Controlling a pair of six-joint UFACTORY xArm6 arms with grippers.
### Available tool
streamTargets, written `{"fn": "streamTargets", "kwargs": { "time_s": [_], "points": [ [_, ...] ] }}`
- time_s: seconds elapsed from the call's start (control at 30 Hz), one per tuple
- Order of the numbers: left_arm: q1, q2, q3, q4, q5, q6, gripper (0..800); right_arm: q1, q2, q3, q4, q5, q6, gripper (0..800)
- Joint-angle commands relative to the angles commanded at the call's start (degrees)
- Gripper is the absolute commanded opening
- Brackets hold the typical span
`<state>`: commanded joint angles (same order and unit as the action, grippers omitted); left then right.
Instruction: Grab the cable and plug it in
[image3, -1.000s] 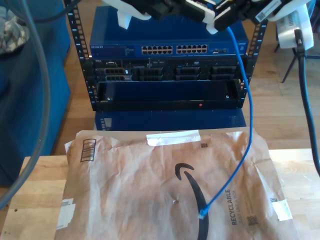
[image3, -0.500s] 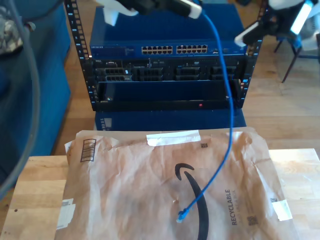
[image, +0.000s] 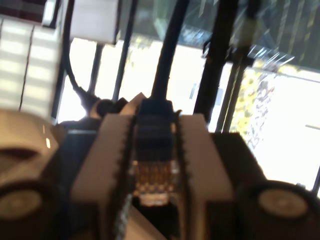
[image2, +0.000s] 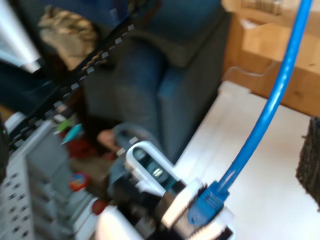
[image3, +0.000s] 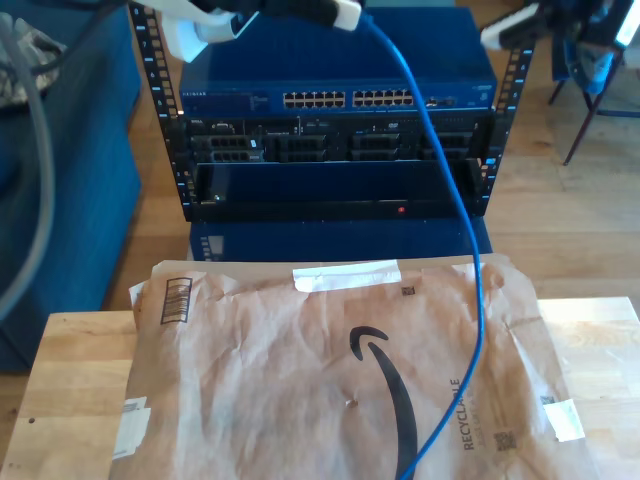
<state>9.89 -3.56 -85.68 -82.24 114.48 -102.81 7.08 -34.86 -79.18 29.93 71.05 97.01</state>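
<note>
Cable end first: near the exterior view's top left you see my first gripper (image3: 345, 12) clamped on the cable (image3: 455, 200). The first wrist view shows its clear plug (image: 152, 182) pinched between the fingers. The blue cord drops in front of the rack (image3: 330, 130) and crosses the paper mailer (image3: 250, 370). At the top right an arm (image3: 520, 22) hangs apart; my second gripper is wide open.

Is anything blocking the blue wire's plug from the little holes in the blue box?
Nothing visible. My first tool holds the thin blue cable above the blue network switch; its row of ports is uncovered.
</note>
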Motion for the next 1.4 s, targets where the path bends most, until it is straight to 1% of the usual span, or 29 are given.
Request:
{"fn": "streamTargets", "kwargs": {
  "time_s": [0.17,0.27,0.43,0.6,0.73,0.87,1.07,1.2,1.3,1.4],
  "points": [
    [0.62,1.58,0.09,-2.81,2.02,-2.90,6,0.62,-3.52,0.26,0.00,-2.64,-3.08,797],
    [0.62,1.85,0.18,-5.36,3.34,-3.96,7,4.57,-3.87,0.44,-0.09,-4.75,-3.34,796],
    [1.32,2.73,1.49,-7.91,5.01,-6.51,7,10.90,-4.92,6.59,-0.18,-16.09,-9.05,796],
    [2.11,4.13,2.46,-12.22,7.56,-8.79,9,11.34,-7.30,8.53,0.00,-18.20,-9.23,796],
    [2.11,5.36,2.99,-12.57,8.88,-9.32,11,13.89,-7.91,9.67,0.00,-21.80,-10.37,796],
    [2.11,5.54,3.08,-13.71,9.58,-9.58,11,15.38,-7.91,11.43,0.00,-25.23,-10.55,796],
    [2.02,5.80,3.87,-14.86,10.37,-10.37,13,18.73,-10.55,19.16,0.00,-33.23,-13.63,794],
    [2.02,6.15,4.13,-14.95,11.16,-10.37,13,20.31,-11.60,21.01,0.00,-35.34,-13.80,793],
    [2.02,6.33,4.48,-17.05,12.22,-10.37,20,21.71,-11.87,22.42,0.00,-36.40,-13.89,791],
    [1.93,6.51,4.92,-17.49,12.92,-10.37,22,22.15,-11.87,23.21,0.00,-36.48,-13.89,789]
  ]
}}
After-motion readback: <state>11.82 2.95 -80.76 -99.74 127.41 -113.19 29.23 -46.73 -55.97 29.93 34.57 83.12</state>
